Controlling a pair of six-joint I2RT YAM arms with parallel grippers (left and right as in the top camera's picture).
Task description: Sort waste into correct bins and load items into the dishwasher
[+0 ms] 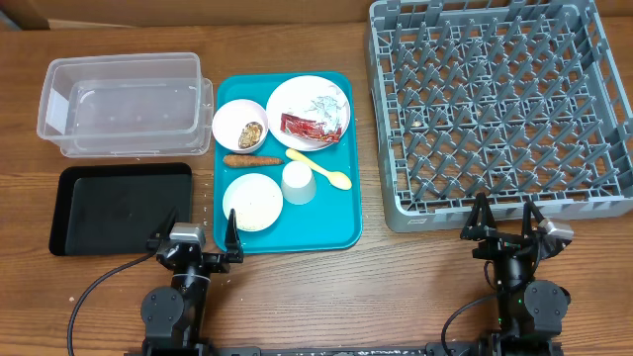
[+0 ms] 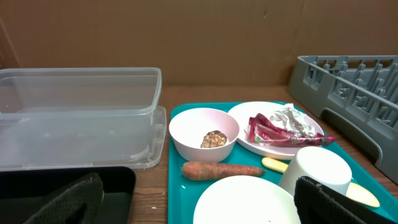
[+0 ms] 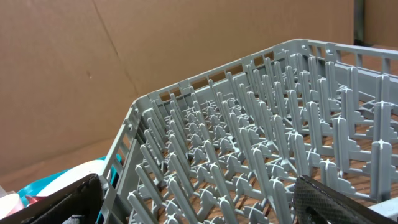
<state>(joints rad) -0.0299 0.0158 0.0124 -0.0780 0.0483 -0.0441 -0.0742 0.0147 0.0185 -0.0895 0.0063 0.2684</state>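
On the teal tray, a pale plate [image 1: 297, 96] holds a red-and-silver wrapper [image 1: 315, 126] and white paper [image 1: 326, 103]. A bowl [image 1: 233, 116] holds a brown lump [image 1: 251, 133]. An orange-brown stick [image 1: 252, 159], a yellow spoon [image 1: 321, 170], an upturned white cup [image 1: 298, 182] and a small plate with rice [image 1: 252, 201] lie nearer. The clear tub [image 1: 124, 104] and black tray [image 1: 119, 208] sit left, the grey dish rack [image 1: 499, 109] right. My left gripper [image 1: 203, 227] is open and empty before the tray; my right gripper [image 1: 505, 220] is open and empty before the rack.
The teal tray [image 1: 341, 232] lies between the bins and the rack. A cardboard wall [image 2: 186, 37] stands behind the table. The left wrist view shows the bowl with the lump [image 2: 193, 127], the stick [image 2: 221, 169] and the cup [image 2: 314, 169]. The right wrist view shows the rack's pegs [image 3: 249, 143].
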